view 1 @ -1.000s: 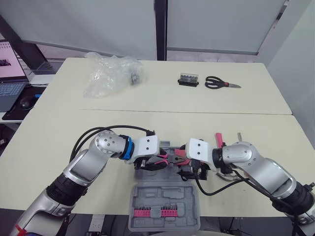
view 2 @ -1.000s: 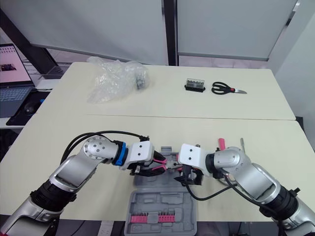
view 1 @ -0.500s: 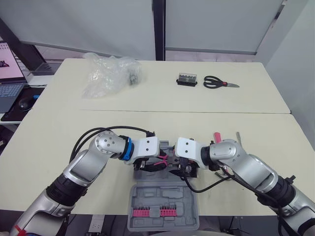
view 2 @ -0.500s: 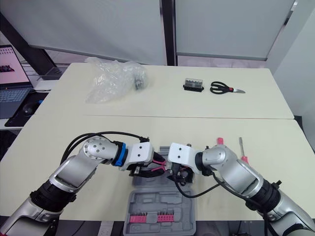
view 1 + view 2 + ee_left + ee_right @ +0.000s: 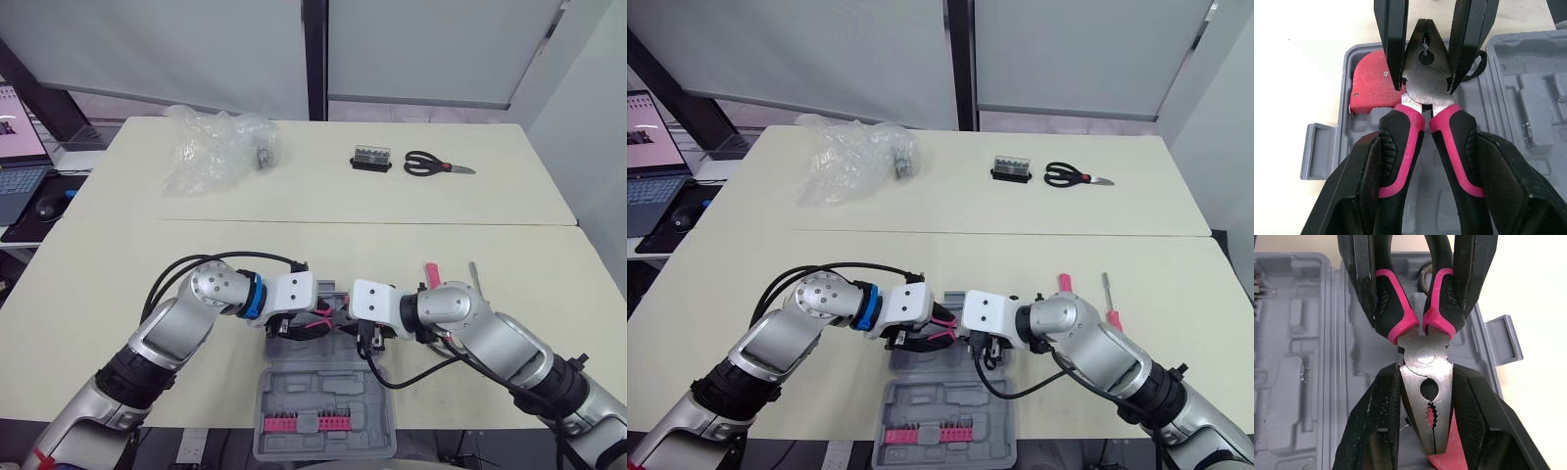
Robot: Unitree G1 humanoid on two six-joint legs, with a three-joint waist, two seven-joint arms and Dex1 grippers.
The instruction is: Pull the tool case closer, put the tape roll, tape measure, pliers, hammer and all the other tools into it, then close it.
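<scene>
Over the open tool case [image 5: 328, 397], lower centre, the left hand [image 5: 1429, 142] clamps the pliers' [image 5: 1425, 95] handles; the right hand [image 5: 1426, 374] pinches their head. The tape measure's [image 5: 1371, 78] lettering is partly legible.

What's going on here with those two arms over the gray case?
The robot holds the pliers over the open case with both hands. The left hand grips the pink handles, and the right hand is closed on the metal head. A red tape measure already lies in the case. A pink-handled tool lies on the table to the right, not yet packed.
</scene>
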